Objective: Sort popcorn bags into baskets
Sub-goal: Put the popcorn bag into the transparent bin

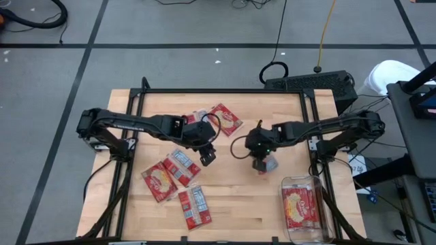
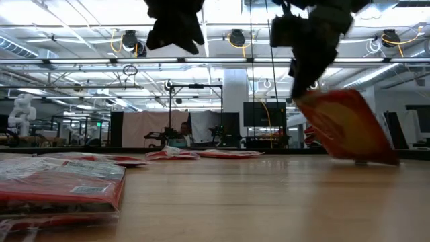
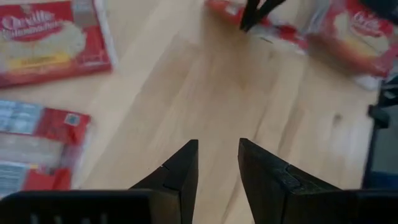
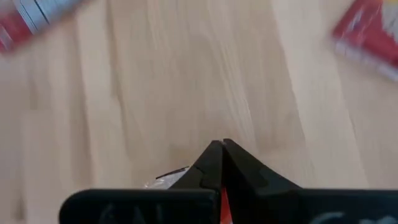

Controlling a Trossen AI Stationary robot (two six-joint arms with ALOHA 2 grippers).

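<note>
From above, the right end effector (image 1: 261, 162) sits mid-bench, pinching 1 popcorn bag (image 1: 268, 164), with the clear basket (image 1: 304, 181) off at 4 o'clock, already holding bags. At bench level that bag (image 2: 346, 126) dangles tilted from a thin edge grip, so a fast swing could shake it loose. The left wrist view shows the left end effector (image 3: 217, 165) spread and empty over bare bench (image 3: 205, 93).

I see red bags (image 1: 169, 173) on pale wood-grain table (image 1: 238, 197); some show yellow-cream popcorn picture, others white-grey panels. Red bag (image 2: 346, 126) in black right gripper (image 1: 261, 163), colour plain in low view. My left gripper (image 3: 217, 168) black too. Clear bin (image 1: 306, 181) holds red bag (image 1: 301, 207) with cream picture. Grey floor (image 1: 54, 136), dark stripes.
</note>
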